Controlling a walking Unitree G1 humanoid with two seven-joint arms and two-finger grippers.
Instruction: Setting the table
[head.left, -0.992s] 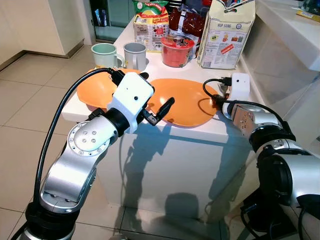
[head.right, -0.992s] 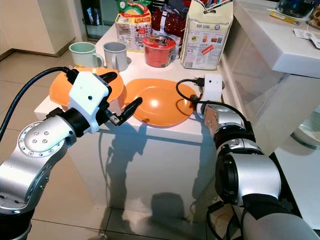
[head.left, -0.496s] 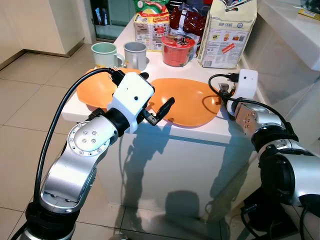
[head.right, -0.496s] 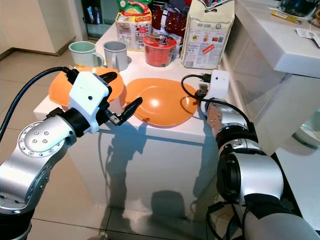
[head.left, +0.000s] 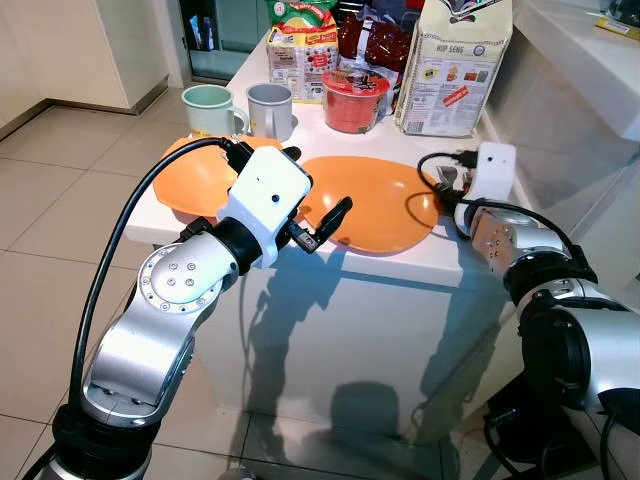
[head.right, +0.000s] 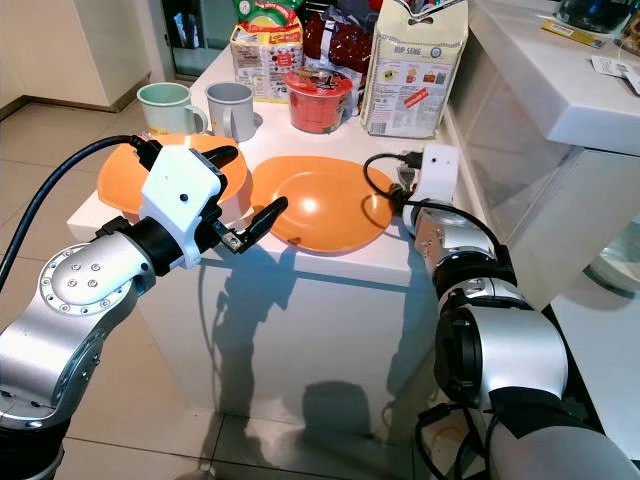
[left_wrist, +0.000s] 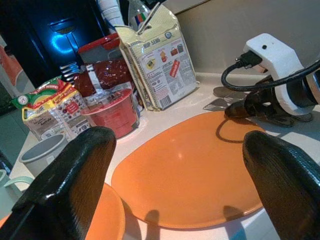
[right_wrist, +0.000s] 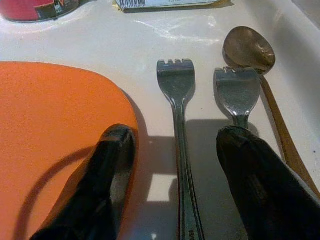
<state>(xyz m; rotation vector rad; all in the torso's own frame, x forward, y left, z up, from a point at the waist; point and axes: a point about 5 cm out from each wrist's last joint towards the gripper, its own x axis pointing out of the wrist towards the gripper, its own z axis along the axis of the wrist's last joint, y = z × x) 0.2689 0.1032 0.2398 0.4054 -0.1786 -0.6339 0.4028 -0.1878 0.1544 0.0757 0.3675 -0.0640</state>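
Both sets of jaws stood open and held nothing. On the right, the gripper (right_wrist: 172, 185) hung low over the white desk (head.left: 440, 262), its two black fingers straddling a fork (right_wrist: 177, 107) whose handle ran between them; one finger lay over the edge of the near plate (head.left: 365, 203), the other over the handle of a second fork (right_wrist: 237, 95). A spoon (right_wrist: 250, 50) lay just beside that second fork, all three pieces side by side on the desk to the right of the plate. On the left, the gripper (head.left: 310, 200) hovered at the desk's front edge, spread wide, between the near plate and a second orange plate (head.left: 195, 175) to its left, touching neither as far as could be seen. Behind the plates stood a green mug (head.left: 208, 108) and a grey mug (head.left: 269, 110) side by side, then a red cup (head.left: 353, 100), a noodle pack (head.left: 300, 52), a dark red bag (head.left: 372, 40) and a tall paper bag (head.left: 452, 65) at the back of the desk.
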